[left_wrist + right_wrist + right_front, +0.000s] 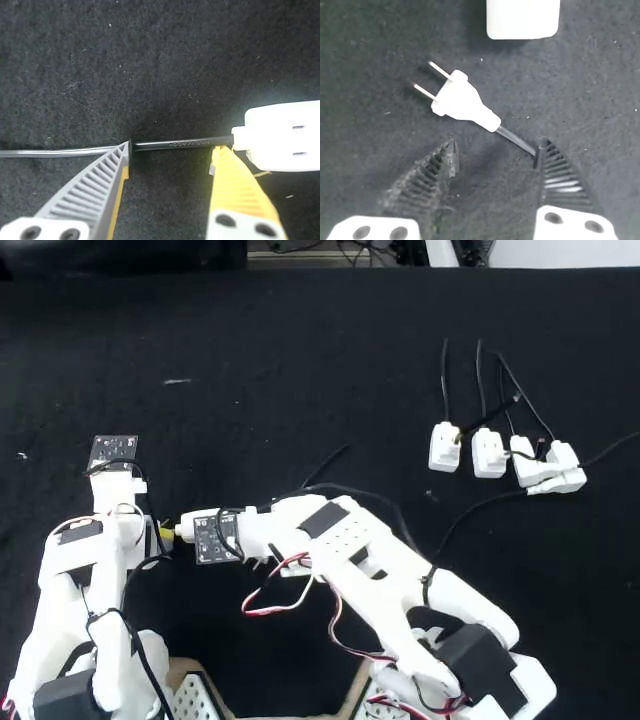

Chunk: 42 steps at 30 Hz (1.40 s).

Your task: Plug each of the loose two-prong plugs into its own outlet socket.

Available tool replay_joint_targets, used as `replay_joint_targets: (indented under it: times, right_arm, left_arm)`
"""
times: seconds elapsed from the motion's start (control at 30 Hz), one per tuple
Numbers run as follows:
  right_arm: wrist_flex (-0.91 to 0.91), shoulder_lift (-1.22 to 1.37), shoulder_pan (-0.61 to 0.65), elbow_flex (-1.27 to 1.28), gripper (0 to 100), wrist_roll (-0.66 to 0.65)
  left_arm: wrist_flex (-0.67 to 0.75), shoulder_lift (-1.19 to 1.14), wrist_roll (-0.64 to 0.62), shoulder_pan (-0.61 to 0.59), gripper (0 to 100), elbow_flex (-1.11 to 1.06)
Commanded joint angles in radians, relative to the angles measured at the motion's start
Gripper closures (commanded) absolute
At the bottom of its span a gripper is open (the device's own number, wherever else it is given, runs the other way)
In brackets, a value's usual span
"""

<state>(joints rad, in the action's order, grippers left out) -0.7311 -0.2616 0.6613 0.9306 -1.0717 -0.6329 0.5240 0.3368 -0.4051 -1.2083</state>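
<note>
Left fingertips on cable [175, 144], socket [282, 140] half-seen

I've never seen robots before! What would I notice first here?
Probably the white two-prong plug, lying loose on the black table right in front of the open right hand. Next, the bright white outlet socket beside the open left hand, which has both fingertips on a black cable. In the high view, a cluster of white plugs and sockets sits at the table's far right.

white plastic two-prong plug [462, 102]: silver prongs, black cable [517, 142]
white plastic outlet socket [282, 142]: black cord [175, 144]
left gripper [170, 152]: grey ribbed finger [95, 185], yellow finger [237, 185]
right gripper [495, 150]: black ribbed fingers [427, 175]
black fuzzy cloth table [300, 360]: plain
</note>
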Motion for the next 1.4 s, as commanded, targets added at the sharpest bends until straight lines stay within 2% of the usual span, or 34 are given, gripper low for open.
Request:
replay_joint_targets:
  times: [0.0,0.2,0.43,0.6,0.83,1.37]
  right_arm:
    - [0.0,-0.05,-0.014,-0.068,74.4,0.014]
    - [-0.017,0.004,-0.015,-0.154,74.4,0.005]
    - [-0.141,0.203,-0.018,-0.294,74.4,-0.018]
    - [-0.155,0.216,-0.017,-0.309,74.4,-0.028]
    - [-0.206,0.223,-0.02,-0.311,74.4,-0.198]
    - [-0.14,0.26,-0.02,-0.294,74.4,-0.23]
  left_arm:
    - [0.015,0.0,-0.006,-0.015,74,-0.005]
    - [0.015,0.0,-0.006,-0.015,74,-0.007]
    - [0.017,0.0,-0.006,-0.015,74,-0.005]
    - [0.017,0.0,-0.006,-0.015,74,-0.005]
    - [0.017,0.0,-0.006,-0.015,74,-0.005]
    - [0.017,0.0,-0.006,-0.015,74,-0.005]
